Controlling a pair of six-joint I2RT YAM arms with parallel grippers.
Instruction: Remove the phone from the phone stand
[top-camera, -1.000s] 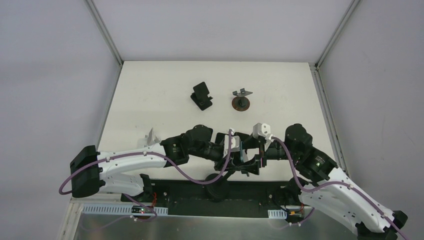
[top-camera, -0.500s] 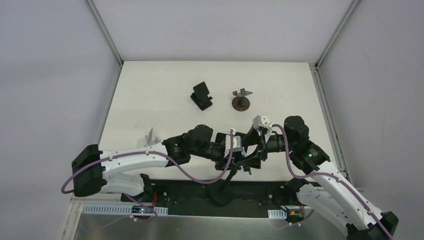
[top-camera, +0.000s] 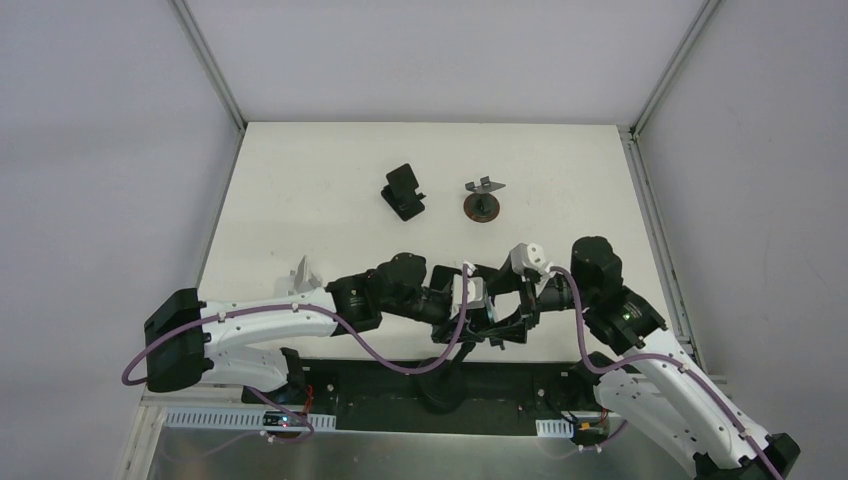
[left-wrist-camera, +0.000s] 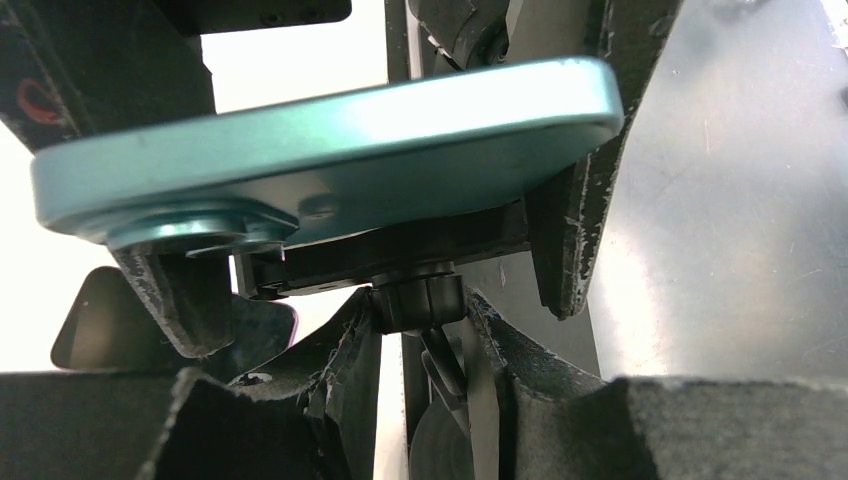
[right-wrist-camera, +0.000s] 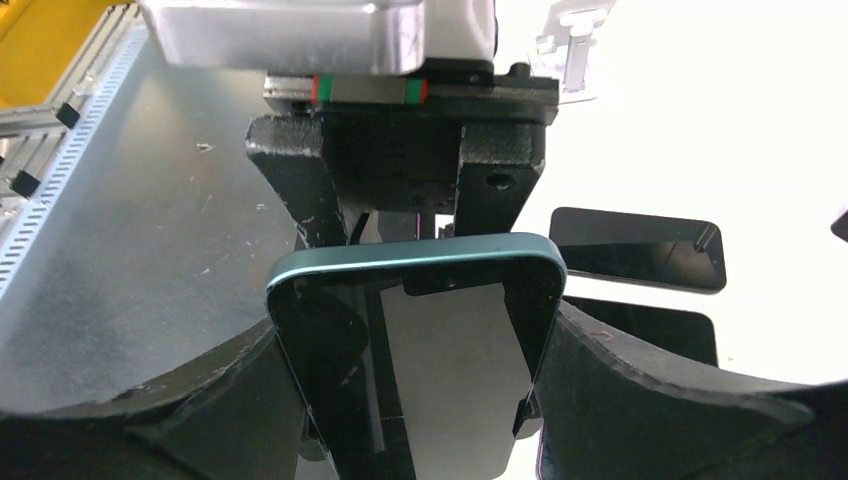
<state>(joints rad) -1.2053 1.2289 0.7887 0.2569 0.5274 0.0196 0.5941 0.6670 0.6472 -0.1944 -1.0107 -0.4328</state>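
A teal phone (right-wrist-camera: 420, 350) sits upright in the clamp of a black phone stand (left-wrist-camera: 415, 300) at the table's near edge. The stand's round base (top-camera: 437, 383) lies below that edge. My left gripper (left-wrist-camera: 420, 318) is closed round the stand's ball joint, just under the phone's teal back (left-wrist-camera: 330, 150). My right gripper (right-wrist-camera: 418, 360) faces it from the other side. Its fingers (right-wrist-camera: 250, 400) press on the phone's two long edges, screen towards the camera. In the top view both grippers (top-camera: 492, 318) meet at the phone.
A black folding stand (top-camera: 404, 191) and a metal stand on a brown disc (top-camera: 483, 203) sit mid-table. A silver stand (top-camera: 300, 272) is by the left arm. Two dark phones (right-wrist-camera: 635, 250) lie flat beyond the right gripper. A grey metal shelf (right-wrist-camera: 130, 250) borders the table.
The right arm has shifted slightly, its gripper staying at the phone. The left arm has stayed at the stand.
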